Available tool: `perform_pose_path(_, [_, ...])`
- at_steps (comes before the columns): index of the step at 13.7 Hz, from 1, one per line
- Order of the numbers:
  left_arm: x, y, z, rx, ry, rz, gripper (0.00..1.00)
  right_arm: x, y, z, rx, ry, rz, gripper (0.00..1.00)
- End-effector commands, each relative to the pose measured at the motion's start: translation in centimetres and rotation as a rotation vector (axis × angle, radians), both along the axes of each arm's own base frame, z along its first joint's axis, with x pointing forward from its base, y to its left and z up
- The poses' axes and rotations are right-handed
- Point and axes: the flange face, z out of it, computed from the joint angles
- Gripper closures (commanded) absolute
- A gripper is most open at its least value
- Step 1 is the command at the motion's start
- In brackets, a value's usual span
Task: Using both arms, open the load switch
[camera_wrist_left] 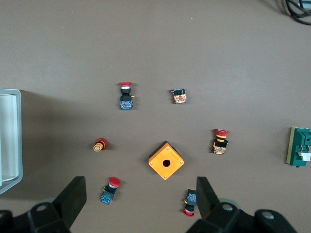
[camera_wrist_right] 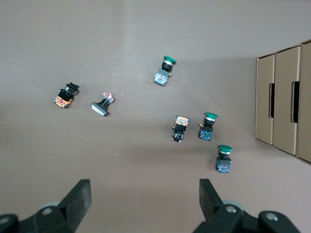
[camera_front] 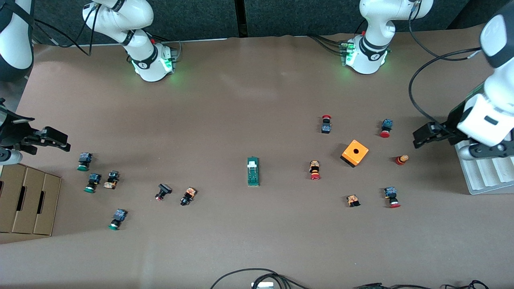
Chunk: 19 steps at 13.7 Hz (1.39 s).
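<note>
The load switch (camera_front: 253,171) lies flat on the brown table (camera_front: 249,100) at the middle of the front frame, untouched, its white slider toward the arms' bases. An orange cube (camera_front: 355,153) sits toward the left arm's end. The left gripper (camera_front: 421,138) hovers at the frame's right edge, jaws released and empty. The right gripper (camera_front: 56,141) hovers at the frame's left edge above green-capped buttons (camera_front: 84,161), jaws likewise spread, holding nothing.

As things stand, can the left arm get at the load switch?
Probably yes. The left gripper hangs open at its end of the table, and only the orange cube and a few red push buttons lie between it and the load switch.
</note>
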Motion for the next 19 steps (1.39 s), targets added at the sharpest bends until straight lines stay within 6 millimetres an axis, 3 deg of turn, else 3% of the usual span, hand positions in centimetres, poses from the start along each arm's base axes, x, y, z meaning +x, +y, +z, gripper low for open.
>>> perform_pose_path(1, [-0.3, -0.2, 0.9, 0.002, 0.0, -0.02, 0.0, 0.2, 0.1, 0.2, 0.013, -0.016, 0.014, 0.01])
perform_pose_path(3, [-0.2, 1.4, 0.7, 0.023, 0.006, -0.004, 0.0, 0.2, 0.1, 0.2, 0.012, -0.016, 0.018, 0.01])
perform_pose_path(4, [-0.1, 3.7, 0.1, 0.022, 0.034, 0.006, 0.0, 0.2, 0.0, 0.3, 0.009, -0.017, 0.016, 0.01])
perform_pose_path(6, [-0.2, 5.8, -0.6, 0.015, 0.061, -0.025, 0.0, 0.2, 0.0, 0.4, 0.01, -0.019, 0.018, 0.01])
perform_pose_path(19, [-0.4, 7.4, -0.8, 0.003, 0.057, -0.016, 0.0, 0.7, -0.1, 0.0, 0.002, -0.034, 0.023, 0.01])
